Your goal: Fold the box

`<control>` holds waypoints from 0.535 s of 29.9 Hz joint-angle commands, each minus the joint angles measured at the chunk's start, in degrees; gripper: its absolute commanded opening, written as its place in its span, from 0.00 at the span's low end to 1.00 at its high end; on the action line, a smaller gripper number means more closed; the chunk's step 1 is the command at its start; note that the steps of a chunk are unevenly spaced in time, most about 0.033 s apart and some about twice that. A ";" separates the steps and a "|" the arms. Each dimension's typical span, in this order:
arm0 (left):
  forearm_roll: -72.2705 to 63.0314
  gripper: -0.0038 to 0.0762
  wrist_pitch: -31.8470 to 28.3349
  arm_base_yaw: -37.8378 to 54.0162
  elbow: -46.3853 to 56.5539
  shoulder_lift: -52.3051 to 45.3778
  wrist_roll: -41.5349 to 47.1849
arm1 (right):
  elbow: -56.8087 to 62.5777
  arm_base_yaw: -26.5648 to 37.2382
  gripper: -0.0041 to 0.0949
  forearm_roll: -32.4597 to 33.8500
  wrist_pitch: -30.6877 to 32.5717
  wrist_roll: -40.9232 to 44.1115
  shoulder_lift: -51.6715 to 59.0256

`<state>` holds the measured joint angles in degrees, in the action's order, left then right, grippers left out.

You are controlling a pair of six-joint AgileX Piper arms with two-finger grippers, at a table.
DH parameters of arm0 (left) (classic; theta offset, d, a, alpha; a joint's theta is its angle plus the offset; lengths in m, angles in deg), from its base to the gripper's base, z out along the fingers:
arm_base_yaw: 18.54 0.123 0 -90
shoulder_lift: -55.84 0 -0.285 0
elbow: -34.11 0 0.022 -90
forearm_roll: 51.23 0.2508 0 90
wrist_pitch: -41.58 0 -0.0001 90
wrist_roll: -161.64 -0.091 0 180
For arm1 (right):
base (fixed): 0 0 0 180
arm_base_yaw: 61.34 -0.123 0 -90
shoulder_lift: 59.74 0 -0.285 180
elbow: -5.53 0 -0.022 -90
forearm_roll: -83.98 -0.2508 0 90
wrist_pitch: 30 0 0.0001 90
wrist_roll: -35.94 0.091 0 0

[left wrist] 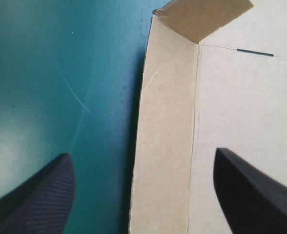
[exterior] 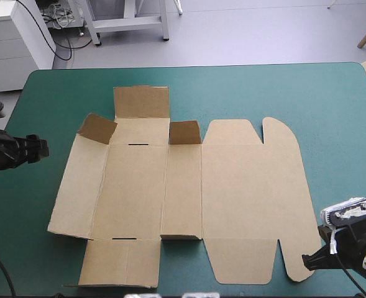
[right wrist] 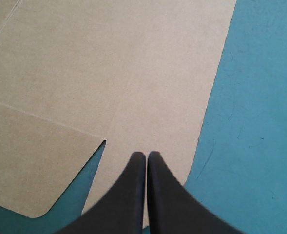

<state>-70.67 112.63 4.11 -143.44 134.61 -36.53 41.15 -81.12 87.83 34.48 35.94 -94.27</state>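
The box (exterior: 232, 198) is plain brown board, matt and faintly fibrous (a hairline crease marks the panel nearest the table's left edge). The teal-green cover (exterior: 332, 105) is smooth with a soft sheen and thin scratches. The black fingers (left wrist: 41, 195) of the left gripper (left wrist: 142, 152) show a fine woven grain; those of the right gripper (right wrist: 146, 153) look smooth and dully glossy.

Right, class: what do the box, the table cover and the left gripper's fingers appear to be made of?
The box: brown board, matte, apparently cardboard; creased fold lines and cut slots show. The table cover: teal-green, smooth, faintly scratched, perhaps a plastic or rubber mat. The left gripper: black fingers with a fine woven texture, possibly carbon fibre.
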 commanded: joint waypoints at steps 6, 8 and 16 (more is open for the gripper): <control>-0.94 0.74 2.02 -0.18 -1.73 -4.50 0.41 | -1.34 0.19 0.04 0.39 -3.76 -0.58 -0.42; -0.94 0.74 2.02 -0.18 -1.73 -4.20 0.41 | -1.34 0.19 0.04 0.39 -3.76 -0.58 -0.42; -1.19 0.74 2.02 -0.07 -1.62 1.67 0.34 | -1.34 0.19 0.04 0.39 -3.76 -0.58 -0.42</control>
<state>-70.36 113.39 4.11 -143.44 135.12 -36.53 41.15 -81.12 87.78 33.86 35.94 -94.27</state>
